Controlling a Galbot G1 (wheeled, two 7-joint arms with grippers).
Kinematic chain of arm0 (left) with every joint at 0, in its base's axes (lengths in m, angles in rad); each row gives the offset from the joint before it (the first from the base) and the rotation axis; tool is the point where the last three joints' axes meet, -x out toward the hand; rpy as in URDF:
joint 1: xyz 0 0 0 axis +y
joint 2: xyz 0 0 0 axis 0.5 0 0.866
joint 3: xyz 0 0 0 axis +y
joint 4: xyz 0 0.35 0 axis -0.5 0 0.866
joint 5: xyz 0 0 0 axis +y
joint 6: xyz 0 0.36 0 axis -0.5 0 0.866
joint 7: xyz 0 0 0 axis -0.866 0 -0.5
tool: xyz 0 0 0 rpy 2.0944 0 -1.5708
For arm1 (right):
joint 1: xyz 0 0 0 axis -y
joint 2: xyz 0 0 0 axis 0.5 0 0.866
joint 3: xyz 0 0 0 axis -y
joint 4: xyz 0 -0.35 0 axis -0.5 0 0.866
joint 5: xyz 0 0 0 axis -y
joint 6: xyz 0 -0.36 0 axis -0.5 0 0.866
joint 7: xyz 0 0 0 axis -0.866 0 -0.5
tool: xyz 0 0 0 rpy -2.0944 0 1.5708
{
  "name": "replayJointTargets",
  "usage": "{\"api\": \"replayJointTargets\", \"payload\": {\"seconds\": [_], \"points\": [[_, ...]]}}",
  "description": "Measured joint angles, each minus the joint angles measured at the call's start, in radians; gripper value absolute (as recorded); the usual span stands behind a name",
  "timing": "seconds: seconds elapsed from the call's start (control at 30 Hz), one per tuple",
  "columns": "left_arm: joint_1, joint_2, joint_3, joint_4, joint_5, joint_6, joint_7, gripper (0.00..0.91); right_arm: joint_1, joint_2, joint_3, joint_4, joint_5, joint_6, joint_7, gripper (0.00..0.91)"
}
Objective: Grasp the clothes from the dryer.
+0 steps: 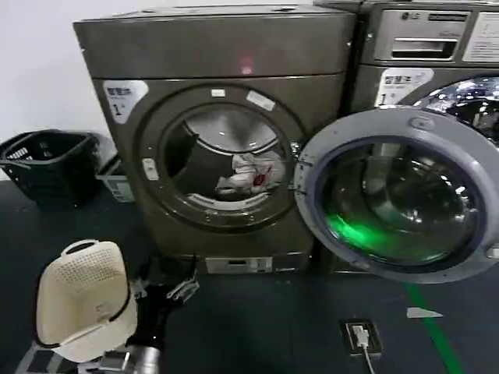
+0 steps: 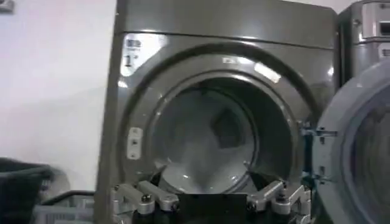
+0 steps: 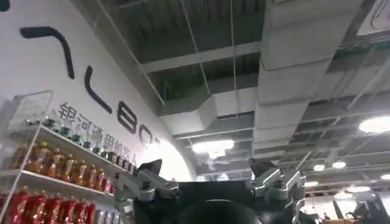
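The dryer (image 1: 210, 54) is the bronze-grey machine with a "1" sticker, and its round door (image 1: 398, 195) hangs open to the right. The clothes (image 1: 251, 173), a small white bundle with red and dark marks, lie low in the drum towards the right side. My left gripper (image 1: 173, 273) is low in front of the machine, below the porthole and apart from the bundle. In the left wrist view the left gripper (image 2: 208, 182) faces the drum opening (image 2: 207, 134), open and holding nothing. My right gripper (image 3: 204, 167) is open and points up at a ceiling.
A cream laundry basket (image 1: 82, 300) sits by my left arm. A black basket (image 1: 47, 160) stands at the far left wall. The LG machine (image 1: 429, 47) is behind the open door. A floor socket (image 1: 362, 336) and a green line (image 1: 429, 327) lie to the right.
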Motion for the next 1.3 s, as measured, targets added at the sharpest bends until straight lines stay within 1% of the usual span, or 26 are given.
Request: {"api": "replayJointTargets", "payload": {"seconds": [0.27, 0.87, 1.3], "points": [[-0.002, -0.003, 0.0, -0.001, 0.001, -0.001, 0.001, 0.907, -0.001, 0.0, -0.002, 0.0, 0.006, 0.017, -0.002, 0.907], [-0.022, -0.004, 0.003, 0.006, 0.002, -0.003, 0.003, 0.907, -0.001, 0.007, -0.002, -0.004, 0.008, 0.075, -0.026, 0.907], [-0.028, -0.003, 0.003, 0.01, -0.001, -0.002, 0.001, 0.907, -0.01, 0.009, 0.005, -0.001, 0.019, 0.098, -0.037, 0.907]]}}
